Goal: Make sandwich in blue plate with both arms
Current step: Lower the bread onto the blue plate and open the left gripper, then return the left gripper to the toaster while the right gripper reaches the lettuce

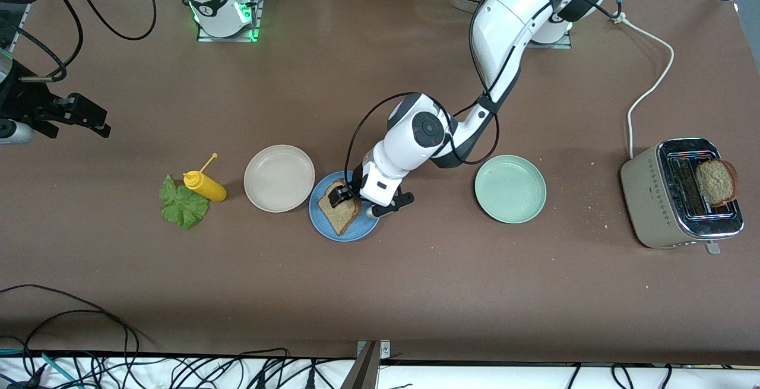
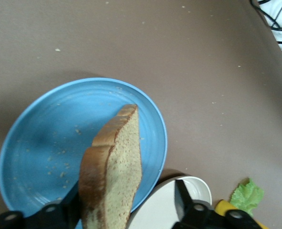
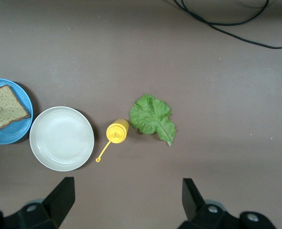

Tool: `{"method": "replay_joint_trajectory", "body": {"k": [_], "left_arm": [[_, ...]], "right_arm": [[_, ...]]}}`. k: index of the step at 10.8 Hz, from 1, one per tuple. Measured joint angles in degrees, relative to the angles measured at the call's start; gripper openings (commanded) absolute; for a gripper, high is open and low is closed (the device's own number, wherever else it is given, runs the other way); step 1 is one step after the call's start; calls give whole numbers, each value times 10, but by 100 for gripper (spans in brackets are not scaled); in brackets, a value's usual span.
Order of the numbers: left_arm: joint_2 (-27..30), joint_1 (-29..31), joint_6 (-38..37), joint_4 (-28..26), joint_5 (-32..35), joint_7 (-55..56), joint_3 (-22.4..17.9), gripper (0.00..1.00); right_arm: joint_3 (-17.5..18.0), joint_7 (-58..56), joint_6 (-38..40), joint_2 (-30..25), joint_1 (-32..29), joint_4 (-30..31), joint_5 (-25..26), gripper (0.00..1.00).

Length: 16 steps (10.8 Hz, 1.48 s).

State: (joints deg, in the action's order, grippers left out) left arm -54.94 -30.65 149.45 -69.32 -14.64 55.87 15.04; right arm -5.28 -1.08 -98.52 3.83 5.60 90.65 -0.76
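Judging by the layout, the task is under way: one bread slice [image 1: 338, 211] lies on the blue plate [image 1: 356, 231], the lettuce leaf [image 1: 182, 204] waits near the mustard bottle [image 1: 205, 186], and a second slice [image 1: 716, 182] sits in the toaster [image 1: 677, 196]. The left gripper [image 1: 343, 195] stands over the plate, fingers parted around the slice, gripping nothing. The right gripper [image 3: 126, 202] waits wide open above the bare table.

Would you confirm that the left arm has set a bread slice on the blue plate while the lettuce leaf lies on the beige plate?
Not quite: the lettuce leaf lies on the bare table beside the mustard bottle, as the front view shows. The rest holds.
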Motion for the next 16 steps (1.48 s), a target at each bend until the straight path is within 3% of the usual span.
{"method": "replay_joint_trajectory", "body": {"k": [6,11,14,16], "left_arm": [[32,32,-196,9,0,0,-11,100],[116,62,-387,20,2,-23,-100,100],[177,116,-471,20,85,-71,-116,100],[209,145,-507,21,100,-148,-119,100]], "right_arm": [[0,0,0,0,0,0,0,100],[-3,0,0,1,-2,0,0,100],[-9,0,-1,11,-9,1,0,100],[-9,0,-1,17,-12,1,0,100]]}}
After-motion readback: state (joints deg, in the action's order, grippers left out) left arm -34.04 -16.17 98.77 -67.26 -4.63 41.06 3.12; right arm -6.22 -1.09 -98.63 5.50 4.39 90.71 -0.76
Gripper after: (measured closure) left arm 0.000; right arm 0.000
